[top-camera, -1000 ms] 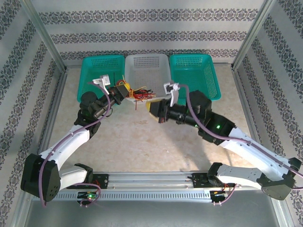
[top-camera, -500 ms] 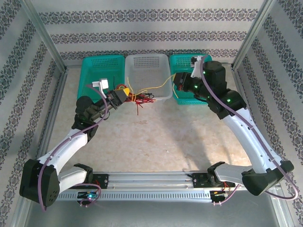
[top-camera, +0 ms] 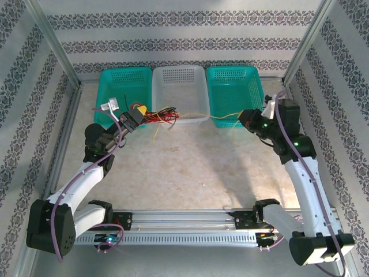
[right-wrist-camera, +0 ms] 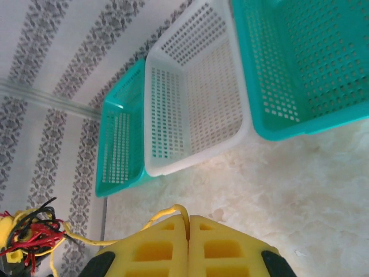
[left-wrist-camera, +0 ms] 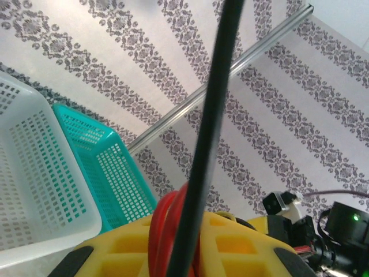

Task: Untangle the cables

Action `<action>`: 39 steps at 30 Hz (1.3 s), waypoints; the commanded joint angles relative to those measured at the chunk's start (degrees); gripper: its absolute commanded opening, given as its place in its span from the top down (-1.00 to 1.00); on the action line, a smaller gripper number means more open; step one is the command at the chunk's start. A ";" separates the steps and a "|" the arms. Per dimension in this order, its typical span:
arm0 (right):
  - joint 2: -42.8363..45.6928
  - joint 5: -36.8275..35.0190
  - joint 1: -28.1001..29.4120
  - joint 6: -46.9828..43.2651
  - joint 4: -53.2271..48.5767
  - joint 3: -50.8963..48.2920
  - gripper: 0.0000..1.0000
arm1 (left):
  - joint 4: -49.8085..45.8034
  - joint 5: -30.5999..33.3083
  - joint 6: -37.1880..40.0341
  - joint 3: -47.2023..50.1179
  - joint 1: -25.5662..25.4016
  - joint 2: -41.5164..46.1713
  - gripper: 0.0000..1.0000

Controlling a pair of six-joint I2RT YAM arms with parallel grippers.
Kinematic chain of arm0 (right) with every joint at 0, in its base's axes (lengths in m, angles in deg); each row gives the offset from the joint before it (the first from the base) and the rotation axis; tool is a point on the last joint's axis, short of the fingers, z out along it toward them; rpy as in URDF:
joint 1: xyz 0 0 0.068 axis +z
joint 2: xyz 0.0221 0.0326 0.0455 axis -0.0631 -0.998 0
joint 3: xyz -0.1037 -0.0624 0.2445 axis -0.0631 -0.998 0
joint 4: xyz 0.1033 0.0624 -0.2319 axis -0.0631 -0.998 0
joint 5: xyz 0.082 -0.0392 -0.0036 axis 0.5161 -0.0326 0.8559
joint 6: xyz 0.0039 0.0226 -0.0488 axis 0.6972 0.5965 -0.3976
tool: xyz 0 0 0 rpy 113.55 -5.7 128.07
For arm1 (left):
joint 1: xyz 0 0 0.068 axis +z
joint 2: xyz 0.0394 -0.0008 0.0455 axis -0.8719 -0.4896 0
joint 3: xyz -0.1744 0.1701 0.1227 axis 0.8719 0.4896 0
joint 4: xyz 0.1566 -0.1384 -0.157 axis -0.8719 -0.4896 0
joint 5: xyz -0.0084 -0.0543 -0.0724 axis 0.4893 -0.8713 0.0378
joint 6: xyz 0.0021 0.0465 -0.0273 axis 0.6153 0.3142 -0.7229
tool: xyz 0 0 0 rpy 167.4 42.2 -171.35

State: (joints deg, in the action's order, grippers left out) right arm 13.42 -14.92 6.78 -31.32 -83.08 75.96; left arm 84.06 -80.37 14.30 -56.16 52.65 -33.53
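**Cables** [top-camera: 160, 115]: red, yellow and black tangle at about 11 o'clock on the table [top-camera: 190, 167], just before the near rim of the white basket [top-camera: 180, 86]. Single strands inside the knot could not be told apart from above. One loose yellow end hung toward 6 o'clock.

**Left gripper** [top-camera: 137, 112]: at 9 o'clock of the tangle, clenched on the cables. In its wrist view, red strands [left-wrist-camera: 164, 228] ran between the yellow pads [left-wrist-camera: 242, 248]. A black strand [left-wrist-camera: 213, 115] crossed the lens, blurred and cut off at the top edge. The lower part of the pads was cut off by the bottom edge.

**Right gripper** [top-camera: 247, 119]: at about 2 o'clock on the table, pads pressed flat together and grasping the yellow cable [top-camera: 222, 117]. The cable ran nearly straight from the tangle toward 3 o'clock, passing the near rim of the right teal basket [top-camera: 233, 86]. In the wrist view it came out of the seam between the pads, and the pinched stretch was hidden.

**Left teal basket** [top-camera: 124, 86]: at 11 o'clock, with its near wall partly hidden by the left arm.
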 commanded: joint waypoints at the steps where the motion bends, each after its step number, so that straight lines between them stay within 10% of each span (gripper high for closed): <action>1: 1.58 -5.88 -5.57 -0.68 -3.29 0.88 1.00 | 1.47 5.09 0.22 -0.62 3.32 2.28 1.00; 14: 5.14 2.89 -16.78 -1.61 -0.11 7.64 1.00 | -23.93 3.24 13.46 -1.44 2.64 6.88 1.00; 29: 10.10 7.83 -14.91 -0.28 9.42 7.97 1.00 | -23.96 14.79 14.68 -1.85 -23.03 -9.09 0.96; 32: 10.68 8.65 -13.80 -0.61 10.85 7.71 1.00 | -25.41 18.31 13.50 -3.63 -25.76 -14.04 0.00; 33: 10.81 8.75 -13.18 -0.92 11.25 7.66 1.00 | -24.96 18.07 12.61 -3.79 -25.81 -15.05 -0.94; 39: 10.90 6.10 -8.68 -4.87 9.00 8.58 1.00 | -44.77 24.39 16.01 -8.36 -25.37 -8.98 -0.99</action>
State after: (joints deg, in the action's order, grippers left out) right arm 23.81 -7.77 -3.34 -33.09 -74.56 83.19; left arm 51.49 -61.88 27.37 -60.27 27.32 -47.52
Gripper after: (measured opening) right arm 0.048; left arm 0.991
